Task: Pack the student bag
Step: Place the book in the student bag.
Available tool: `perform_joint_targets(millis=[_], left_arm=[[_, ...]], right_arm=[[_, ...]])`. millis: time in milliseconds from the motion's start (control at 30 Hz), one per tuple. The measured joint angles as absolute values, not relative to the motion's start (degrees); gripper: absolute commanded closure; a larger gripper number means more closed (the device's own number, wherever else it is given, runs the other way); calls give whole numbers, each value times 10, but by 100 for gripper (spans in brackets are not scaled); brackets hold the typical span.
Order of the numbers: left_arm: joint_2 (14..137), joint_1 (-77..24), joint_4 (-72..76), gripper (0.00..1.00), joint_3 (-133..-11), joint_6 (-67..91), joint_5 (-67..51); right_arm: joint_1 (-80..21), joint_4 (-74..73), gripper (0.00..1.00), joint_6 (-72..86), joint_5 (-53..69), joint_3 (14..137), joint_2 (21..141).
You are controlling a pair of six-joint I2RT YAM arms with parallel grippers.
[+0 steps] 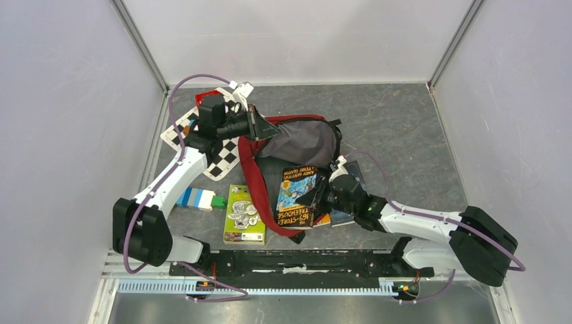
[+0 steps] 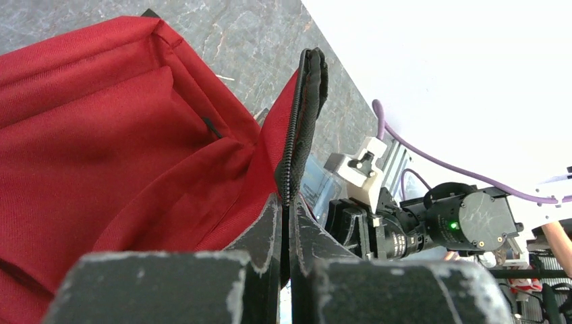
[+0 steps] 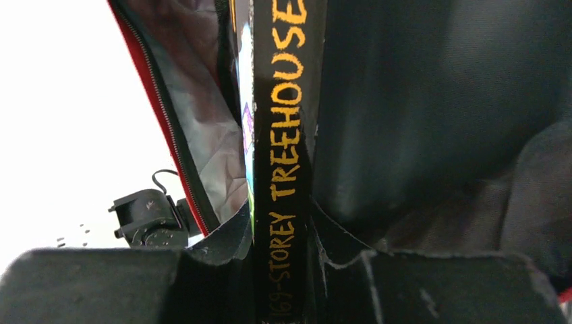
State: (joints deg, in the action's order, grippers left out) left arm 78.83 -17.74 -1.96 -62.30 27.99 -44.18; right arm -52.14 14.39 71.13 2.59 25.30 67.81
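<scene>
Pinching the far-left rim of the large dark-red fabric backpack, lying mid-table, with the left gripper beside a black-and-white checkered mat on the bag's left. Clamping a glossy black paperback book in the right gripper just before the bag's mouth, overlapping flat books on its right. Leaving a green rectangular book lying left of the bag's strap, with a blue-white-green block row further left.

dark-red bag, grey lining, black-white checkered mat
</scene>
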Motion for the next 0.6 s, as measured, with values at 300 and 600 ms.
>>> perform_joint_targets(millis=[300,600], left_arm=[[780,-177,61,98,-588,319,-456],[771,-177,148,98,-561,382,-484]], right_arm=[[-522,163,100,765,-6,229,694],[-512,233,100,822,-12,219,721]])
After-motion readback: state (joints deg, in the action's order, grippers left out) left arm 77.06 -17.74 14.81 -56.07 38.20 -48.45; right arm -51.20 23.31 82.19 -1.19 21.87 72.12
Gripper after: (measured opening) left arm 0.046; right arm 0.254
